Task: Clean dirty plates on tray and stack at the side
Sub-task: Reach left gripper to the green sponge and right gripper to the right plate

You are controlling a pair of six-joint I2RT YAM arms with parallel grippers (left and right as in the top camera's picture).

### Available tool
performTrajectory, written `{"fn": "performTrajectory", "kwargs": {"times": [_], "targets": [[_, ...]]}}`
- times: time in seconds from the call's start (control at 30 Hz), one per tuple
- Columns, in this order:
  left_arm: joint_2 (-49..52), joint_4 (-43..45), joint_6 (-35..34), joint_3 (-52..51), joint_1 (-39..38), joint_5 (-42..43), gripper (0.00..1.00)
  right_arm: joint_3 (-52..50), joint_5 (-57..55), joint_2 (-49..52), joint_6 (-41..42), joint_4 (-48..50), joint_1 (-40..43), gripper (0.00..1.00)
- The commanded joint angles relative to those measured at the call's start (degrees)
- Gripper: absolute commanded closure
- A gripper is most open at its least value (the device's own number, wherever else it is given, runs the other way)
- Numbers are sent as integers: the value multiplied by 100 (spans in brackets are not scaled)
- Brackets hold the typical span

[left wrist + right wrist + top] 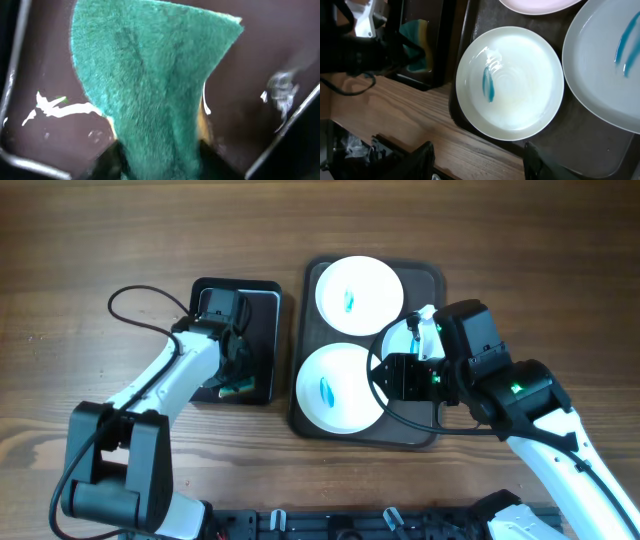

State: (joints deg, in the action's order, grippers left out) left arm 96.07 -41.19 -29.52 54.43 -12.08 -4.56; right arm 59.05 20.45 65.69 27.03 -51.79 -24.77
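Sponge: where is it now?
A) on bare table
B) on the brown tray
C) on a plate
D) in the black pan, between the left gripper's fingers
D: the left wrist view shows the teal sponge pinched in the left gripper, inside the black pan.

top camera looks straight down at everything. left wrist camera is right up against the sponge [150, 90]. right wrist camera looks down close at the smeared plate [510, 82], shared with top.

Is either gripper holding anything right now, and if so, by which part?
The left gripper pinches the sponge by one squeezed narrow end, inside the black pan. The right gripper is open and holds nothing.
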Motion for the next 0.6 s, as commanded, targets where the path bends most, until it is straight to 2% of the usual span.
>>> {"fn": "performTrajectory", "kwargs": {"times": [0.0, 0.03, 0.13, 0.23, 0.33, 0.47, 0.57], "targets": [[72, 229, -81, -424, -9, -214, 93, -46, -120, 11, 81, 33, -35, 43], [72, 275, -79, -435, -9, -216, 96, -46, -122, 11, 136, 33, -35, 43], [57, 229, -72, -332, -7, -212, 96, -46, -120, 11, 164, 39, -33, 43], [57, -402, -24, 210, -7, -214, 94, -46, -120, 11, 166, 35, -35, 45], [57, -811, 210, 647, -4, -221, 65, -46, -120, 11, 164, 35, -35, 45], [57, -896, 249, 870, 15, -754, 48, -46, -125, 11, 166, 42, -33, 45], [79, -599, 251, 833, 92, -1025, 46, -46, -125, 11, 164, 79, -33, 45]]}}
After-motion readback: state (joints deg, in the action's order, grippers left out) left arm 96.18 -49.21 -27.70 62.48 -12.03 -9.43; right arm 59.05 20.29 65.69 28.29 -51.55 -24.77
